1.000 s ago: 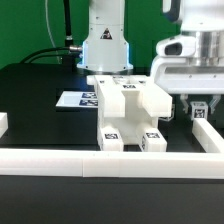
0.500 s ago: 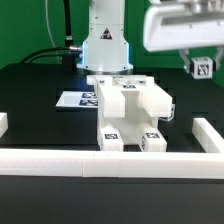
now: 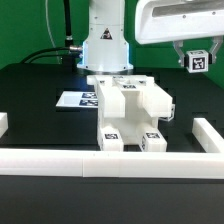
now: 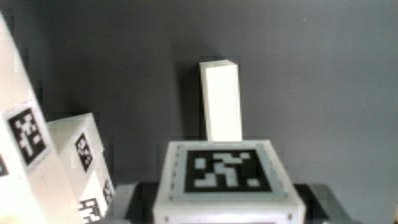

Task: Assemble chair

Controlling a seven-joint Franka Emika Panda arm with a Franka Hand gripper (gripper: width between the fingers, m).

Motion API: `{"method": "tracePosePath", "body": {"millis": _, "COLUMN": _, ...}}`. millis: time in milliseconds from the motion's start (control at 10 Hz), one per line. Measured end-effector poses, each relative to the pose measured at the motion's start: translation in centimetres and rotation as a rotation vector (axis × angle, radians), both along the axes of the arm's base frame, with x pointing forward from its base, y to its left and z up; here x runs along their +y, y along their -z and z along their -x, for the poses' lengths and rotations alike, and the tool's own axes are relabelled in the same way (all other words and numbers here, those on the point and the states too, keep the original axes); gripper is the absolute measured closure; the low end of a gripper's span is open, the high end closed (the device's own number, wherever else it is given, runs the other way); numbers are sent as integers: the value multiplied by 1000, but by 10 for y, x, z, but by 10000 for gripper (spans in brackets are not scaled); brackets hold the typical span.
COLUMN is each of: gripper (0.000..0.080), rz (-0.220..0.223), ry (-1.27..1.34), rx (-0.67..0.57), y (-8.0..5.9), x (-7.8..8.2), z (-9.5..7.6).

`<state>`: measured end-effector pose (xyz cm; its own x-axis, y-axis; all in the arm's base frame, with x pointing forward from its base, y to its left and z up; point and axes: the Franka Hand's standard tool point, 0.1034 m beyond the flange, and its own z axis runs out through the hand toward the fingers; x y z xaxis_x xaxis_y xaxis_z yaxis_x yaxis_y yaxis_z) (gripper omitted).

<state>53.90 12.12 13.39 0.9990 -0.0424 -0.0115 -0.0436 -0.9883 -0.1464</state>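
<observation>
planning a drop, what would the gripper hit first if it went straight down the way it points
Likely the white rail; the small block in the gripper would touch first. Depth is unclear, so the bare table may be in line.

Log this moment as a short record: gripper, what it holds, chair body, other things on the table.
gripper: shut on the small tagged block, high on the exterior view's right
small tagged block: held in the air, tag facing the exterior camera
chair body: standing mid-view, apart from the gripper
marker board: flat behind the chair body
border rail: along the near edge
</observation>
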Motion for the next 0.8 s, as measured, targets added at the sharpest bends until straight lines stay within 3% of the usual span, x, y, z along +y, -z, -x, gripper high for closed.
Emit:
{"method": "tracePosePath", "body": {"millis": 100, "gripper": 531, "rz": -11, "ry": -110, "rx": -14, "y": -21, "x": -32, "z": -14}}
{"method": "tracePosePath", "body": {"millis": 200, "gripper": 531, "rz": -17, "ry": -126, "rx": -7, "y": -33, "x": -47, "z": -22}}
{"method": "tracePosePath", "body": {"millis": 300, "gripper": 530, "rz": -21, "ry": -148, "rx": 4, "y": -42, "x": -53, "z": -31}}
{"method": "tracePosePath", "body": {"millis": 600, "gripper": 530, "rz": -16, "ry": -138, "rx": -4, "y": -38, "x": -54, "z": -32}}
{"method": "tracePosePath", "body": {"millis": 800, "gripper": 530, "rz": 53, "ry": -283, "rx": -16, "y": -30, "x": -75, "z": -31}}
